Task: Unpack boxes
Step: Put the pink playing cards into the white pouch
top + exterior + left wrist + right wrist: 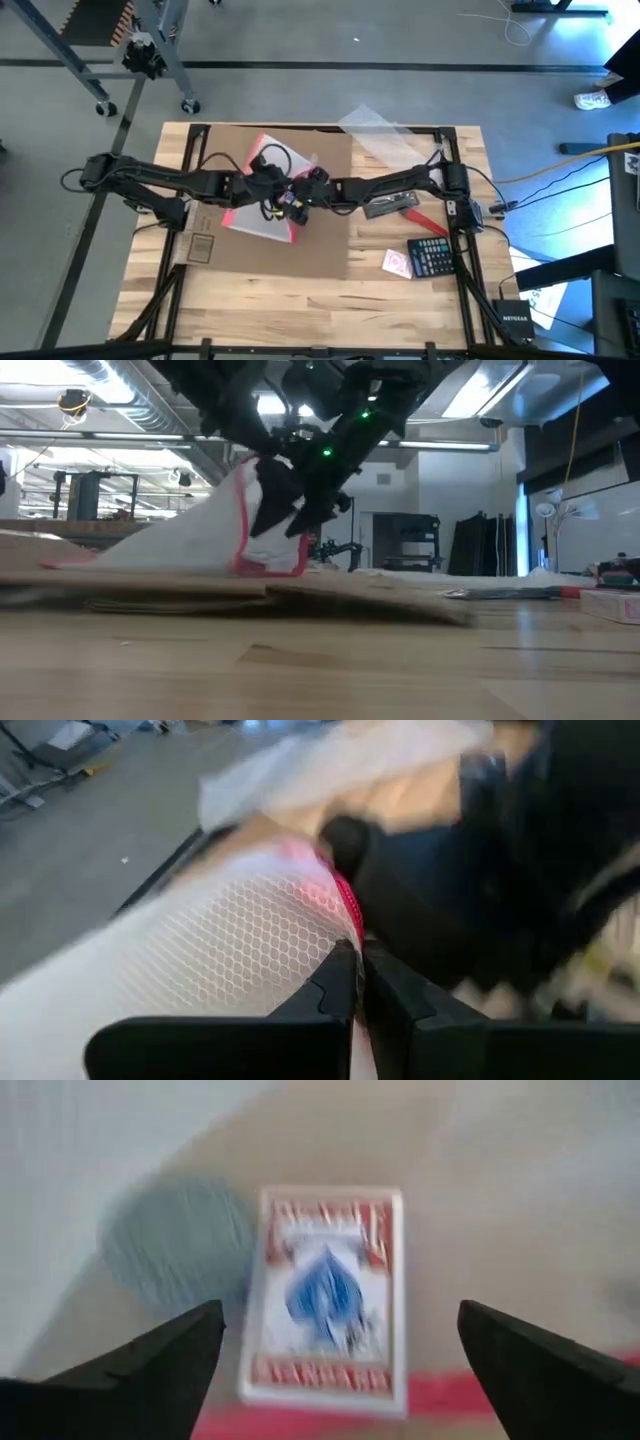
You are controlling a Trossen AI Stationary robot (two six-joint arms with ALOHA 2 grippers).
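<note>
Although it is the largest thing on the tabletop (300, 310), the cardboard box (320, 250) lies flattened, spread from the far edge across the middle toward the near edge, with a small label (203, 249) near its left side. On it, toward its far left part, rests a clear pouch (262, 222) with a pink-red edge; in the low view one end of the pouch is lifted into a peak while the rest slopes down to the cardboard. The left gripper (358, 982) has its fingers together, clamped on the pouch's pink-red edge, and honeycomb padding shows through the plastic in its wrist view. The right gripper (340, 1355) hangs just beside it over the pouch with its fingers wide apart, and between them its wrist view shows a pack of playing cards (328, 1295) with a red and blue face, lying next to a pink-red strip; whether the pack is inside the pouch cannot be told. Near the right edge lie a black calculator (432, 257), a small pink box (396, 263) and a red-handled tool (425, 222). A sheet of clear plastic (375, 128) lies at the far edge.
</note>
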